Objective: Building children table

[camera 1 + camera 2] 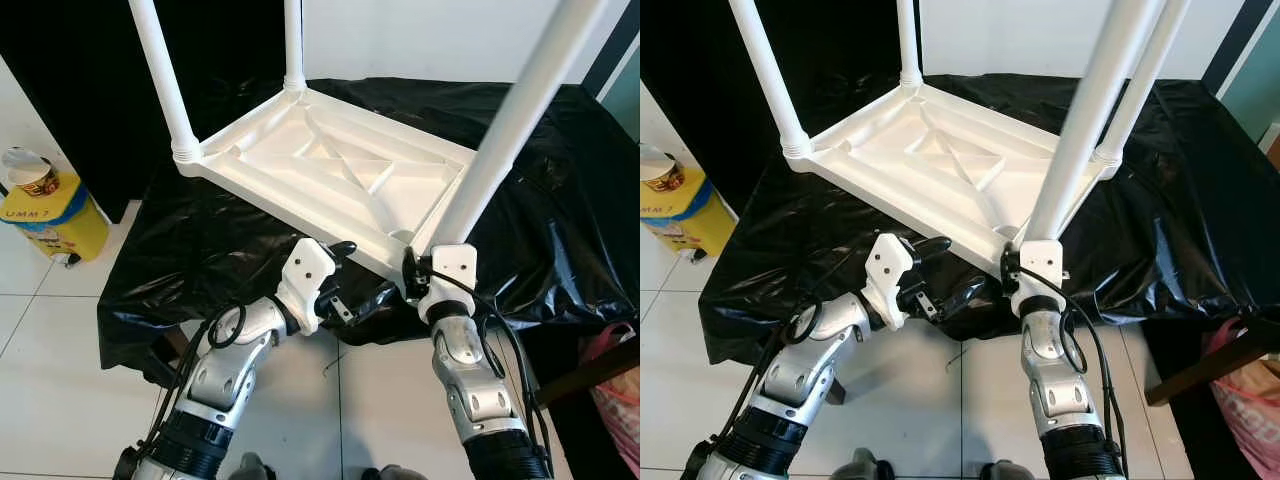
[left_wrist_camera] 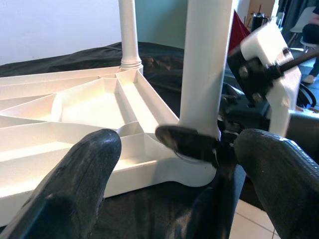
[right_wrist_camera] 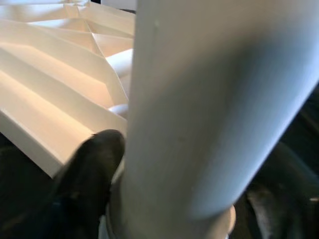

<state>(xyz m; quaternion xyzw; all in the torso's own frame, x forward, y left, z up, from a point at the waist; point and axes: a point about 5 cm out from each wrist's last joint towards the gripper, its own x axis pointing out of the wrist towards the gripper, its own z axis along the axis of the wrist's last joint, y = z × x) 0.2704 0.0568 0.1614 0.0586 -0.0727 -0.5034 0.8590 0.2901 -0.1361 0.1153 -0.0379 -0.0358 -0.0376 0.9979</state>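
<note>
Right claw (image 2: 199, 144) clamped on the near table leg (image 1: 520, 110) at its socket.

Left claw (image 1: 352, 280) hangs open just beside the same corner, touching nothing. The white children's table (image 1: 330, 170) lies upside down on a black-covered table (image 1: 180, 250), its near corner at the cover's front edge. A yellow bin (image 1: 55, 215) stands well apart on the tiled floor (image 1: 50, 340).

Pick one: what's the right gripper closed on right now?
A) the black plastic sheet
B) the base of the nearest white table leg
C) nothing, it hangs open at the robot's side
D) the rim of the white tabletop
B. The right gripper has its black fingers on either side of the nearest white leg, just above the corner socket of the upside-down tabletop.
</note>
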